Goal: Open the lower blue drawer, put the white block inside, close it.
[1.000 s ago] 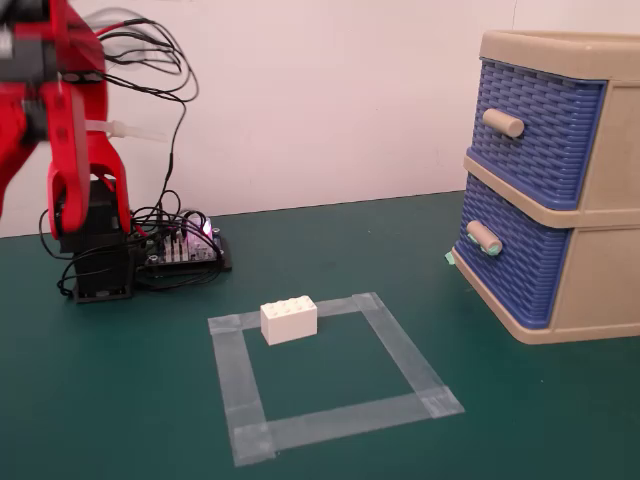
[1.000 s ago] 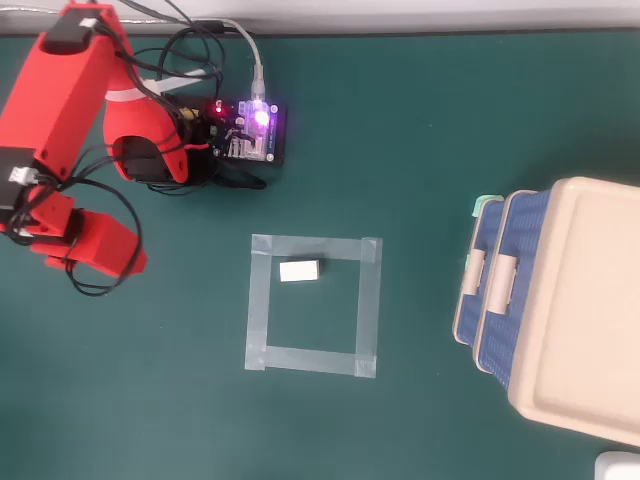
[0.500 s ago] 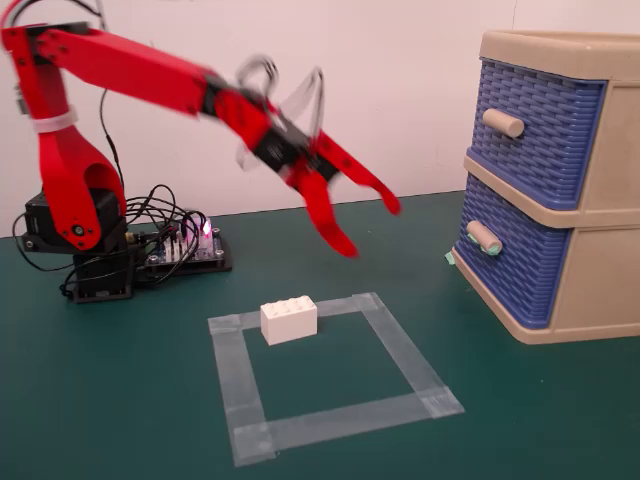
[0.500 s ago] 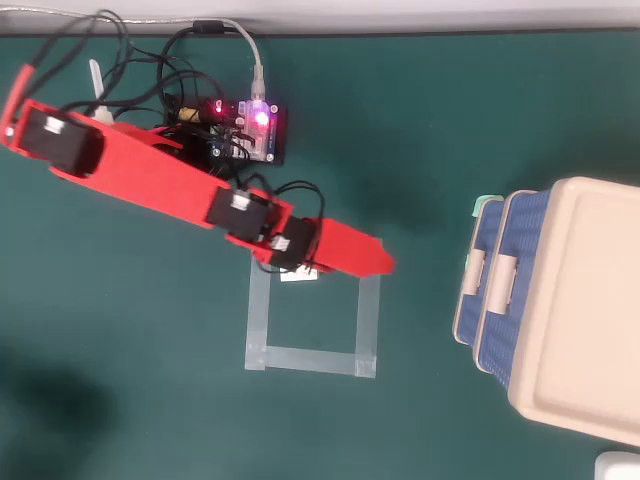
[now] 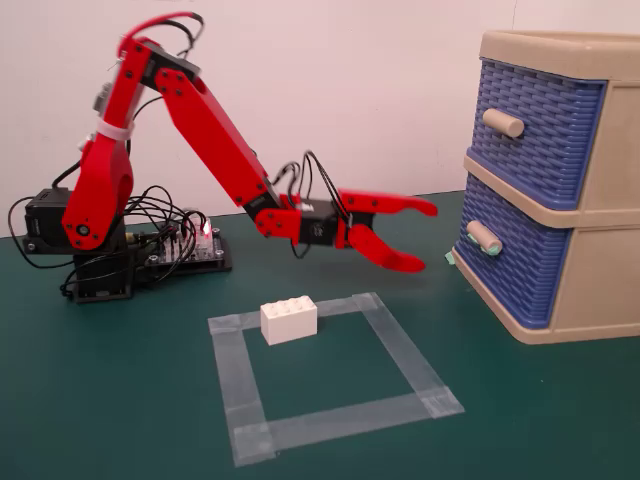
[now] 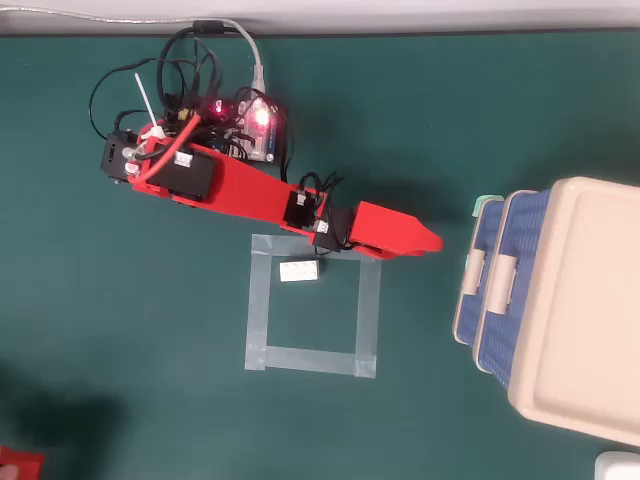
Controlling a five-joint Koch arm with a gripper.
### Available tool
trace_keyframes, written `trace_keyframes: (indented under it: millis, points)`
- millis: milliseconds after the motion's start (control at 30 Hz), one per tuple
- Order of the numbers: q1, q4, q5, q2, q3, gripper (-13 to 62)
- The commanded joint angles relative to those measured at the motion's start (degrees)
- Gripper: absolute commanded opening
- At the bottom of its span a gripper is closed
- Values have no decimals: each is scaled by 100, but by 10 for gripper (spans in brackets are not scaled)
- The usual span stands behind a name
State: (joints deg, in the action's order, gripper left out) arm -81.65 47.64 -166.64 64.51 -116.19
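Fixed view first: the red arm (image 5: 190, 110) reaches out low over the green table (image 5: 120, 400), and its gripper (image 5: 428, 237) hangs in the air with the jaws spread apart, holding nothing — one tip above, one below. It points at the beige cabinet (image 5: 610, 240) on the right, still clear of it. The lower blue drawer (image 5: 515, 262) sits shut, its handle (image 5: 484, 238) capped in pale green. Above it, the upper blue drawer (image 5: 545, 125) with a plain beige handle is closed too. The white block (image 5: 289, 320) rests studs up at the far edge of a square of clear tape (image 5: 400, 350), well short of the cabinet. No writing can be read anywhere.

Overhead view now: the gripper (image 6: 432, 243) shows as a single red wedge, its tip near the cabinet (image 6: 580, 300) but not touching. The block (image 6: 299, 271) lies just inside the tape square's (image 6: 367, 310) top edge — beside the arm (image 6: 245, 192). A lit circuit board (image 6: 255, 125) glows by the base.
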Motion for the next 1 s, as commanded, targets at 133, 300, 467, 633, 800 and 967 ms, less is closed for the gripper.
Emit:
trace_keyframes:
  millis: [133, 300, 467, 633, 800, 967]
  points:
    - [0, 580, -378, -694, 1301, 287]
    - [79, 571, -369, -1292, 2092, 285]
    - [79, 334, -369, -1292, 2329, 189]
    - [88, -246, -369, -1310, 2953, 98]
    - [88, -1072, -378, -1318, 3270, -25]
    - [167, -1582, -378, -1327, 3270, -78]
